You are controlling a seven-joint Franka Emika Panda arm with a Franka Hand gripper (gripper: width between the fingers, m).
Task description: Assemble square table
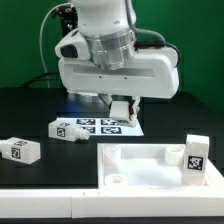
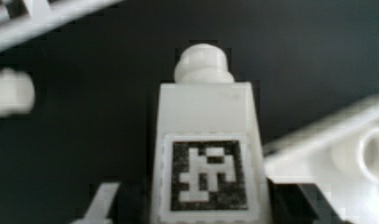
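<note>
We hold a leg (image 2: 207, 130) in the gripper (image 1: 121, 107), jaws closed on its sides; the square top (image 1: 150, 176) lies at five o'clock from it in the exterior view; next, we judge, the peg (image 2: 204, 62) must meet a corner socket (image 1: 118, 178) squarely.

Table top (image 1: 135, 172) lies flat by the bench's near edge, toward the corner on the exterior view's right. First leg (image 1: 197, 158) stands upright on it, at its side nearest the exterior view's right edge. Second leg (image 1: 20, 150) lies near the exterior view's left edge, well apart from the top. Marker board (image 1: 105, 126) lies mid-bench, behind the top. Third leg (image 1: 68, 129) lies just beside the board, on the exterior view's left. Fourth leg (image 2: 207, 130) sits clamped in my gripper (image 1: 122, 110), over the board.
</note>
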